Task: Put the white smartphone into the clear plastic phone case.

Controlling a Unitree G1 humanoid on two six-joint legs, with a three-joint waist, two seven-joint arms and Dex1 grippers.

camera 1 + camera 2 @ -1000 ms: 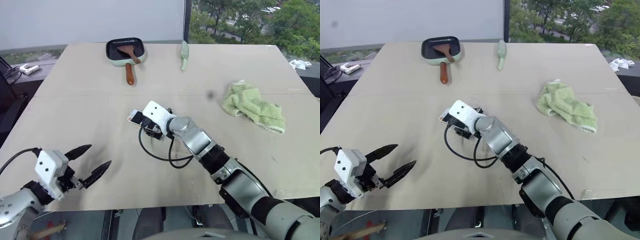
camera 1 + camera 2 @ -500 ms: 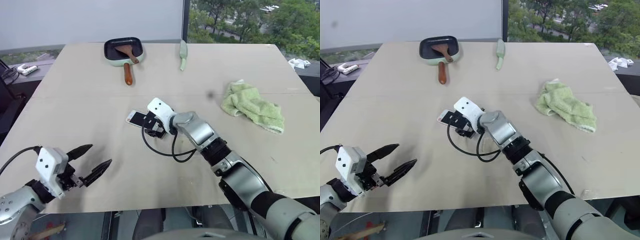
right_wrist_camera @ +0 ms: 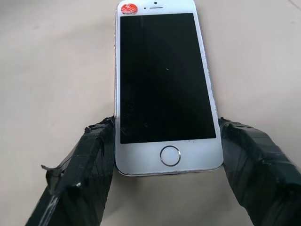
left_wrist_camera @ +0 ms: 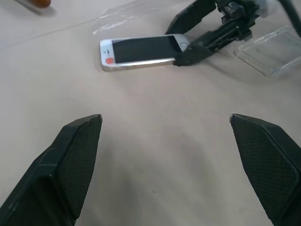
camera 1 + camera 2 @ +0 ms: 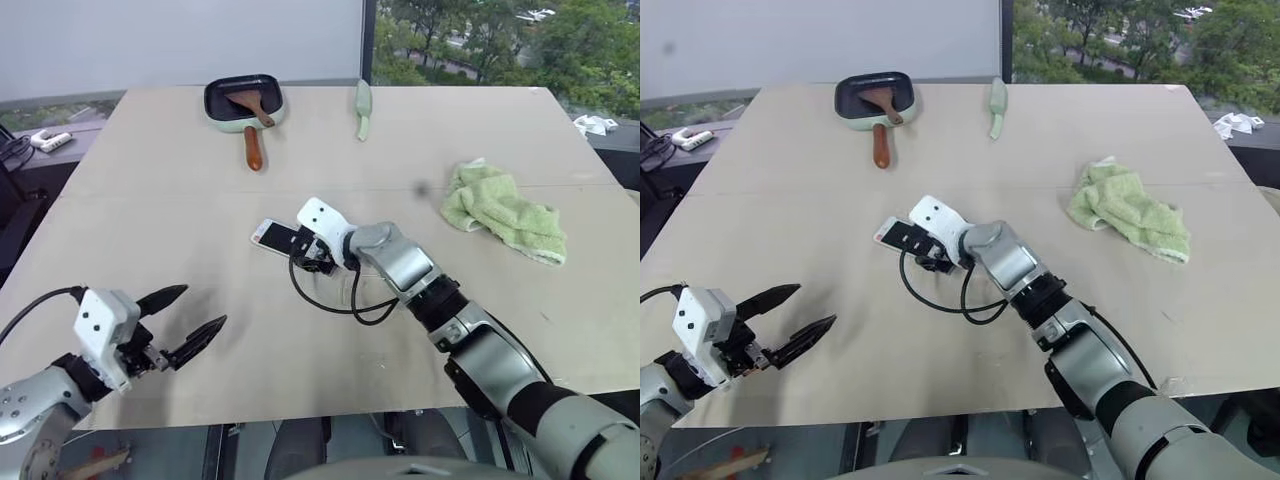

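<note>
The right gripper [image 3: 167,141] is closed on the home-button end of the phone [image 3: 162,89], one black finger [image 3: 82,165] against each long edge. The phone lies flat on the table [image 5: 300,390], screen up, its red-marked end pointing away from the gripper. It sits near the middle of the table, a little toward the left edge. In the head views the right gripper [image 5: 305,250] reaches it from the right side, angled down, with a black cable [image 5: 330,300] looping from the wrist onto the table beside it.

The case [image 4: 275,52] lies flat on the table just beside the right gripper, on the side away from the phone's red mark and apart from the phone. It is a faint clear shell, hard to make out from the head.

The left gripper [image 5: 185,325] hangs over the near left corner of the table, its two black fingers spread wide and holding nothing. It points toward the phone and is well apart from it. From its wrist camera the fingertips [image 4: 77,141] frame bare table, with the phone and the right gripper beyond them.

A green pan [image 5: 243,98] with a brown spatula [image 5: 252,118] laid in it stands near the far edge, left of centre. A pale green utensil [image 5: 363,108] lies just beside it to the right, also at the far edge. A crumpled green cloth [image 5: 505,212] rests toward the right edge, well apart from the phone.
</note>
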